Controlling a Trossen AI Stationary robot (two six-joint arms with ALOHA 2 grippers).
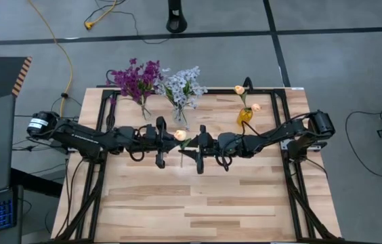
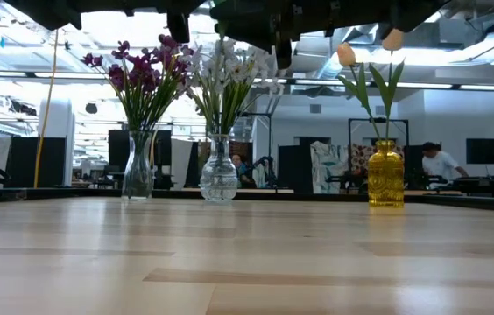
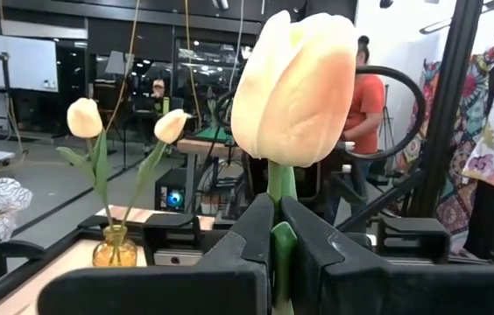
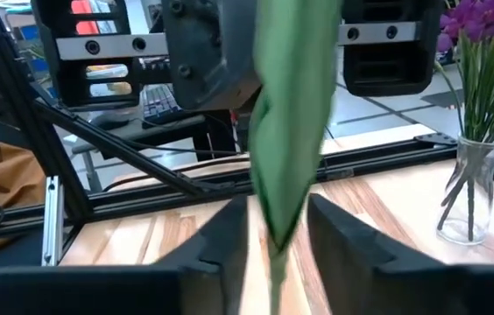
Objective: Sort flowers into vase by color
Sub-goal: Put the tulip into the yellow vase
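Observation:
In the high view a peach tulip bud point(image 1: 179, 135) on a green stem stands upright in the air between my two grippers, above the table's middle. My left gripper point(image 1: 172, 138) is shut on it and reaches in from the left. My right gripper point(image 1: 189, 149) is open, and its fingers point(image 4: 229, 232) stand on either side of the flower's green leaf point(image 4: 291, 131) without touching it. The purple flowers point(image 1: 137, 80) and the pale blue-white flowers point(image 1: 181, 87) stand stem-down in clear glass vases. Two more peach buds point(image 1: 240, 89) stand in a yellow vase point(image 1: 245, 116). My left gripper pinches the peach flower's stem point(image 3: 280, 188) just below the bud point(image 3: 295, 87), between its two fingers point(image 3: 251, 236). The fingers come in level from the table's left and lie across the stem. The flower is lifted clear and upright, with the bud above the fingers.
The three vases stand in a row along the table's far side: purple point(image 2: 137, 175), blue-white point(image 2: 219, 179), yellow point(image 2: 385, 175). Bare wood point(image 1: 198, 203) lies from the arms to the near edge. A black frame point(image 1: 282, 102) borders the table. People show in the room beyond.

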